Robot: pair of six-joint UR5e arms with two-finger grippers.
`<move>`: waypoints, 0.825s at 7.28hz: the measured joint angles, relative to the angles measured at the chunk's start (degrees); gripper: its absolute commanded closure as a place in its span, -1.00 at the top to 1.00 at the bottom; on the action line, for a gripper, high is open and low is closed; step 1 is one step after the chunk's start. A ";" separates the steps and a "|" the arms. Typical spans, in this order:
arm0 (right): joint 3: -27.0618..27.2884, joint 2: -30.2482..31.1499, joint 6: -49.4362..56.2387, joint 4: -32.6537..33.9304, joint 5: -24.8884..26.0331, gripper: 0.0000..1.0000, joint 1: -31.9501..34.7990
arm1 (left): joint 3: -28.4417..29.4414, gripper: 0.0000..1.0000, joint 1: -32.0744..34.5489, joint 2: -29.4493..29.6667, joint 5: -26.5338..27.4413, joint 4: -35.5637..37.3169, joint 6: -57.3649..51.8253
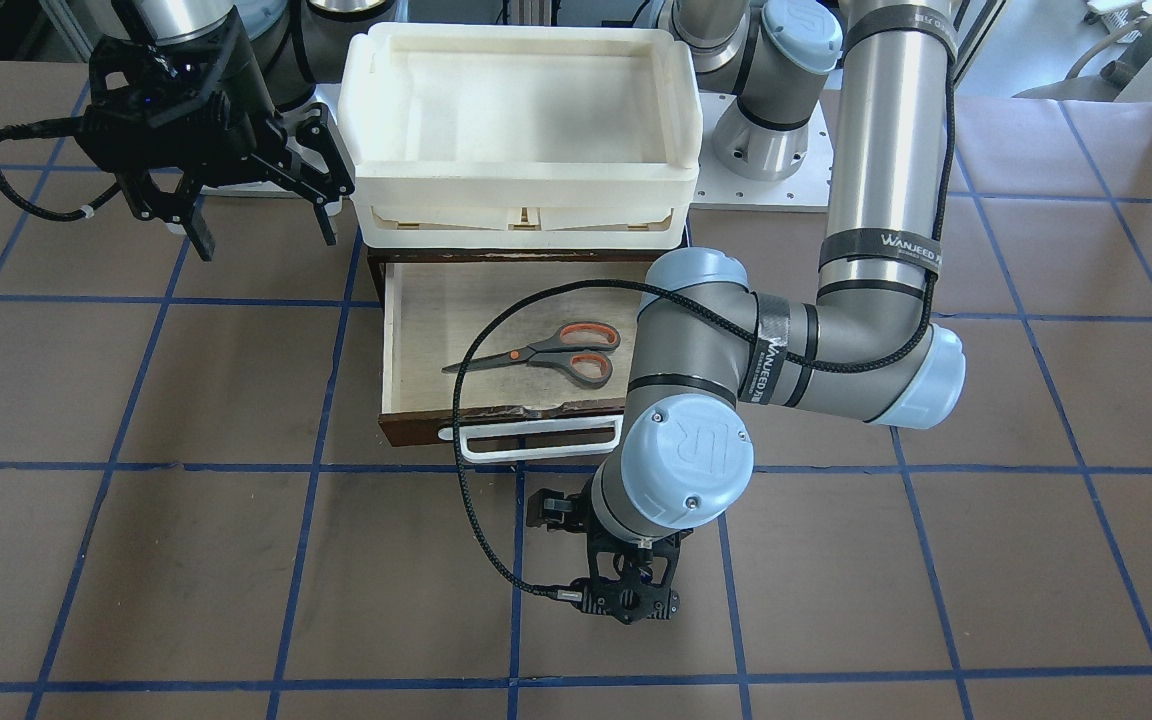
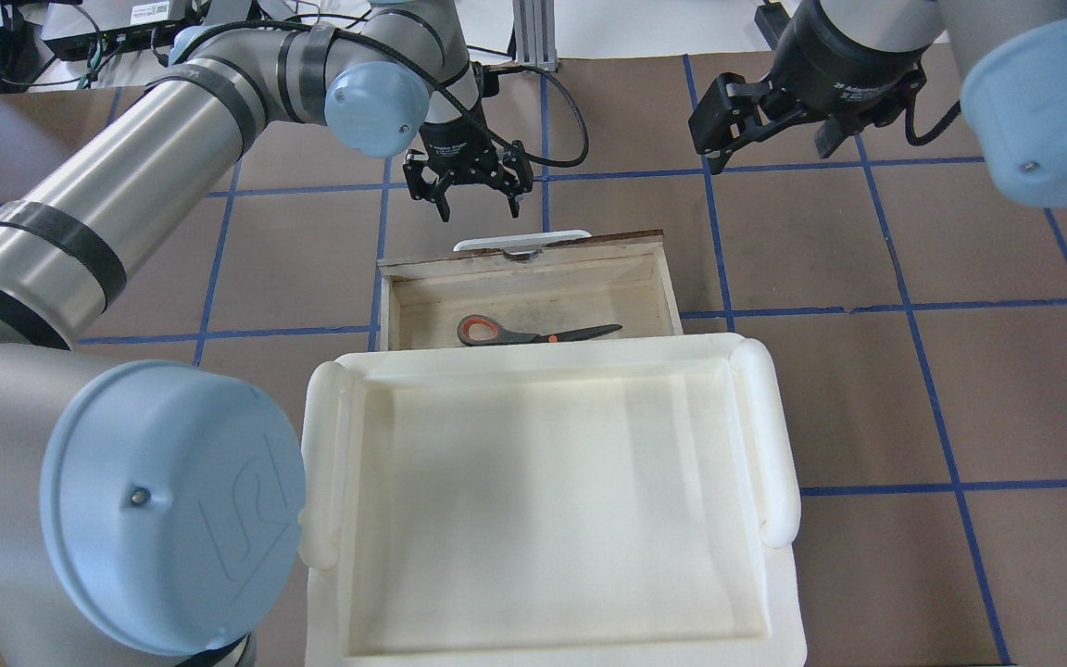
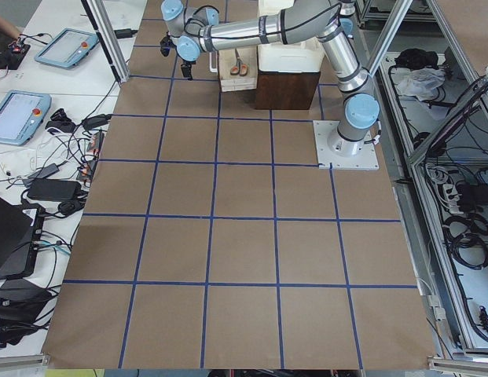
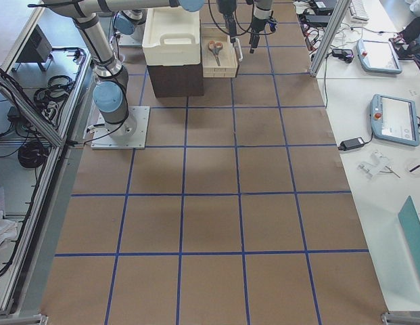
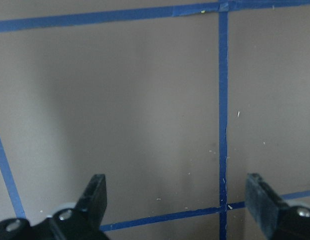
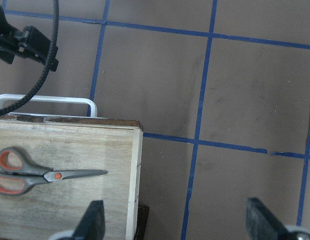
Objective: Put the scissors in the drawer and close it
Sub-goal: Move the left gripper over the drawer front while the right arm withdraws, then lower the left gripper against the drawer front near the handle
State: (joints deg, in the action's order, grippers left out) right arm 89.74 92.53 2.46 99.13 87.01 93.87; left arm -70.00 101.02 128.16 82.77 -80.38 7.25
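Note:
The scissors (image 1: 546,355) (image 2: 533,332) (image 6: 40,172) lie flat on the pale floor of the drawer (image 1: 391,340) (image 2: 524,264) (image 6: 95,150), which stands pulled out. Its white bar handle (image 1: 536,440) (image 2: 520,243) faces away from the robot. My left gripper (image 2: 480,199) (image 5: 177,200) hangs open over bare table just beyond that handle, with nothing between its fingers (image 5: 95,195). My right gripper (image 1: 264,225) (image 2: 770,139) (image 6: 174,222) is open too, raised off to the drawer's side and holding nothing.
A white plastic tray (image 1: 521,185) (image 2: 543,357) sits on top of the dark brown cabinet that the drawer slides out of. The left arm's elbow (image 1: 696,340) overhangs one end of the drawer. Brown table (image 1: 186,560) with blue tape lines surrounds it.

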 measured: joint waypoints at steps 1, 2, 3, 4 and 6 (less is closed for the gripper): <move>0.02 0.09 -2.42 -0.11 0.70 1.00 0.00 | 0.01 1.00 0.01 0.02 0.02 -1.61 0.36; 0.08 0.09 -3.67 -0.76 1.31 1.00 0.02 | 0.01 1.00 0.01 0.03 0.00 -2.74 0.50; 0.10 0.14 -4.23 -2.24 1.60 1.00 0.10 | 0.01 1.00 0.01 0.05 -0.09 -3.61 0.55; 0.07 0.20 -4.45 -3.51 1.70 1.00 0.15 | 0.01 1.00 -0.13 -0.11 -0.15 -5.23 0.56; -0.23 0.49 -4.74 -5.61 2.61 1.00 0.16 | 0.04 1.00 -0.28 -0.89 -0.18 -8.65 0.57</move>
State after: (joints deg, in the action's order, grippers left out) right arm 89.51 93.01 -2.28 93.53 89.63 94.04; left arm -69.96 100.75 127.26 82.59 -89.03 7.82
